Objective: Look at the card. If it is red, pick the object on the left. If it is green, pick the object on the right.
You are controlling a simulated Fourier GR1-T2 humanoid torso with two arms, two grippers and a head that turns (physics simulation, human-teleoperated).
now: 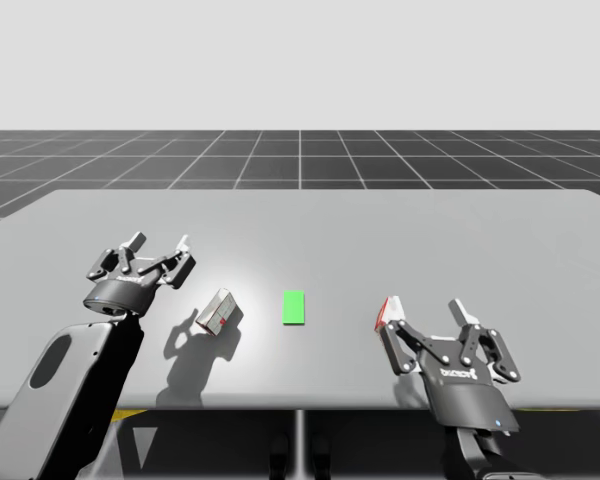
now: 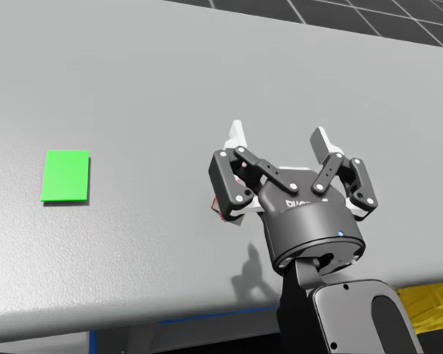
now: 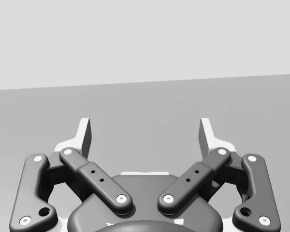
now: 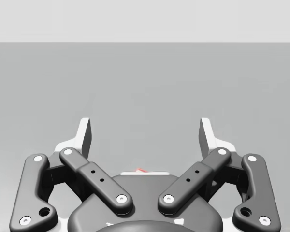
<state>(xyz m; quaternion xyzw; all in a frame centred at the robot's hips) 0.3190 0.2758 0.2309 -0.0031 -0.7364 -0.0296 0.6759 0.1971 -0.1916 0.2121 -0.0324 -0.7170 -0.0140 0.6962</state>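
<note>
Grey table; right gripper wide open over red box.

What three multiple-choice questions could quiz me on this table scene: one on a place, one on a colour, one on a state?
1. Where does the card lie?
A) between the grey box and the red box
B) on top of a can
C) inside a bowl

2. What colour is the card?
A) red
B) green
C) blue

3. How does the right claw stand?
A) open
B) shut on the card
C) shut on the grey box

Answers:
1 A: the high view shows one box on either side of it.
2 B: it is plainly green in the high and head views.
3 A: its fingers stand wide apart in the right wrist view.
</note>
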